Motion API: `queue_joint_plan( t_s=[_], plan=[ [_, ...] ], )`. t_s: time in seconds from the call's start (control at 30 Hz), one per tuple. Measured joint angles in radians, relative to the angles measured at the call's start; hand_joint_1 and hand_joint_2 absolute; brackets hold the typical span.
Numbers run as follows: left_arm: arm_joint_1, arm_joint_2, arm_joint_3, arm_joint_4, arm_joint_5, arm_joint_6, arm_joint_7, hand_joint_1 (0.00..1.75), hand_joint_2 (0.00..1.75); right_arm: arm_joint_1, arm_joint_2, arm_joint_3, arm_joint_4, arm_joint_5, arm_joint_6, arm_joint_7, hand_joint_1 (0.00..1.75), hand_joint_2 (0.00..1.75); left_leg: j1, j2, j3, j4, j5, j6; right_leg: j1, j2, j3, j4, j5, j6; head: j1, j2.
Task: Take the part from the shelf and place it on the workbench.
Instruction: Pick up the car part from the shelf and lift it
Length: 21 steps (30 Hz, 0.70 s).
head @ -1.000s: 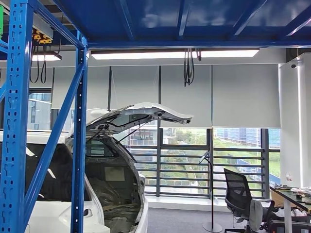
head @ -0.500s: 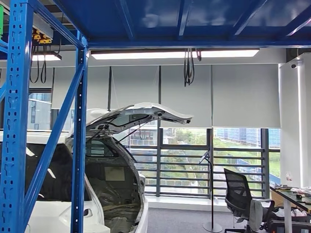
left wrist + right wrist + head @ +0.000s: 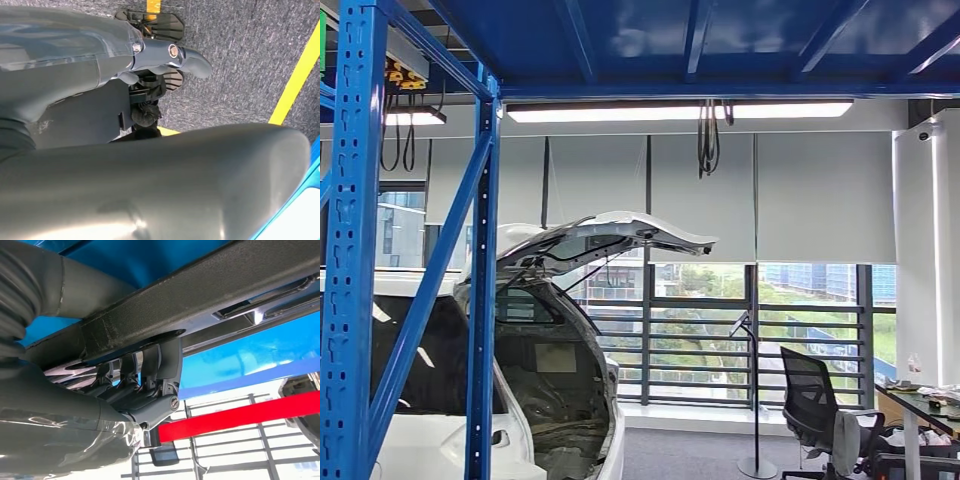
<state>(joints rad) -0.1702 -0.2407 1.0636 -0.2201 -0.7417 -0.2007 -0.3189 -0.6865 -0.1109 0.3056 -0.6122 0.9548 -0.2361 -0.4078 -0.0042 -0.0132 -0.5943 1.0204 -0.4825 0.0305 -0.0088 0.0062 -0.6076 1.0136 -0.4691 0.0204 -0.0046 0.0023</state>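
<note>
In the right wrist view my right hand (image 3: 147, 377) grips a long black rough-surfaced part (image 3: 226, 285); its dark fingers (image 3: 166, 362) curl over the part's edge. The part runs across the picture, close against the blue shelf (image 3: 241, 355). A shiny metal strip (image 3: 264, 310) lies along the part. In the left wrist view my left hand (image 3: 151, 75) hangs over the grey carpet (image 3: 241, 60) with its thumb (image 3: 190, 57) stretched out and nothing in it. The head view looks high, at the blue shelf upright (image 3: 354, 250).
A white car (image 3: 546, 380) with its hatch raised stands behind the shelf frame. A black office chair (image 3: 814, 405) and a desk (image 3: 924, 405) are at the right by the windows. Yellow floor lines (image 3: 296, 80) cross the carpet. A red bar (image 3: 245, 416) shows beyond my right hand.
</note>
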Motion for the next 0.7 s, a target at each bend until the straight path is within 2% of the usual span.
queue_joint_plan(
  t_s=[0.27, 0.7],
  plan=[
    [0.0, 0.0, 0.0, 0.0, 0.005, 0.001, -0.001, 0.0, 1.75, 0.026, 0.001, 0.006, -0.064, 0.002, 0.001, -0.001, 1.75, 1.75, 0.0, 0.0, 0.0, 0.0, 0.0, 0.0, 0.0, 0.0, 0.0, 0.0, 0.0, 0.0, 0.0, 0.0],
    [0.001, 0.0, -0.001, 0.0, 0.018, 0.007, -0.006, 0.0, 1.75, 0.093, 0.012, 0.036, -0.256, -0.018, 0.039, -0.011, 1.75, 1.75, 0.0, 0.0, -0.001, 0.0, 0.0, 0.0, 0.0, 0.0, -0.001, 0.0, 0.0, 0.0, 0.0, 0.0]
  ],
)
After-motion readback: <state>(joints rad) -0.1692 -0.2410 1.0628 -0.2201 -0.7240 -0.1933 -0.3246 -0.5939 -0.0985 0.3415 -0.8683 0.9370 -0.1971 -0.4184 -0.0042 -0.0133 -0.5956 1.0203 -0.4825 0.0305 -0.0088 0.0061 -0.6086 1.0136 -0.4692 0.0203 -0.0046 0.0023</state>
